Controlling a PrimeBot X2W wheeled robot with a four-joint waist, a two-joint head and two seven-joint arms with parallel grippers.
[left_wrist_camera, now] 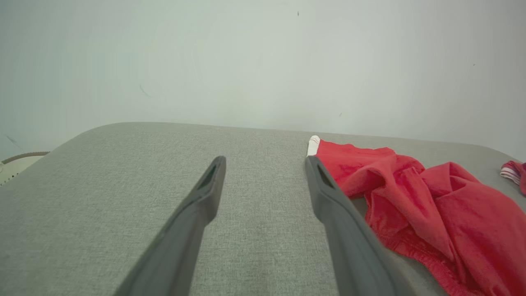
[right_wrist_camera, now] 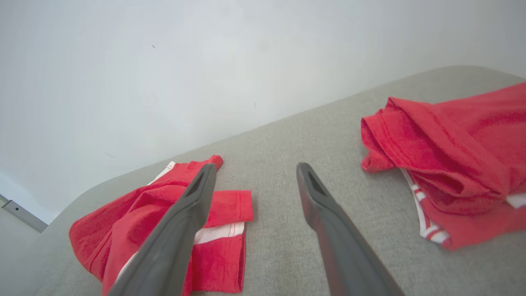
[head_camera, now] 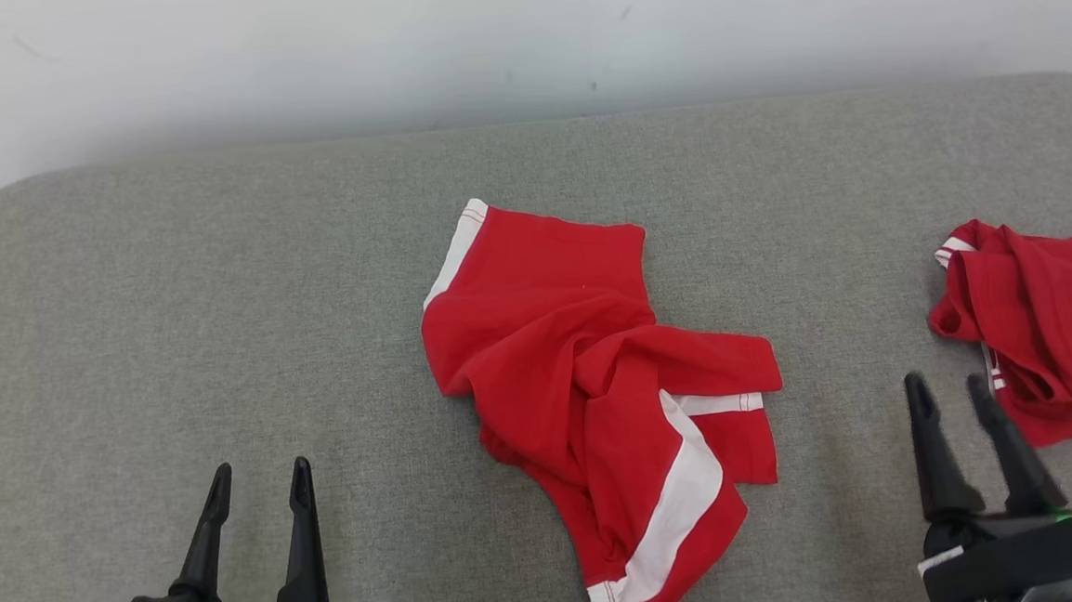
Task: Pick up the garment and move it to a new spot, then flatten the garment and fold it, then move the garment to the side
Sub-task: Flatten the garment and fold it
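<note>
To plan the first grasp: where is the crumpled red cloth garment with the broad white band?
In the head view, the red garment lies centrally on the grey fabric surface, between the left gripper and the right gripper, slightly ahead.

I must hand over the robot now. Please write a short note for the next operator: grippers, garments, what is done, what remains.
Left gripper: open, empty, left of the red garment.
Right gripper: open, empty, between the two garments.
The red garment, with white stripes, lies crumpled mid grey cushion. A second red garment is bunched at the right edge.
Done: nothing flattened or folded; an earlier move cannot be told.
Left: flatten, fold, move aside.
</note>
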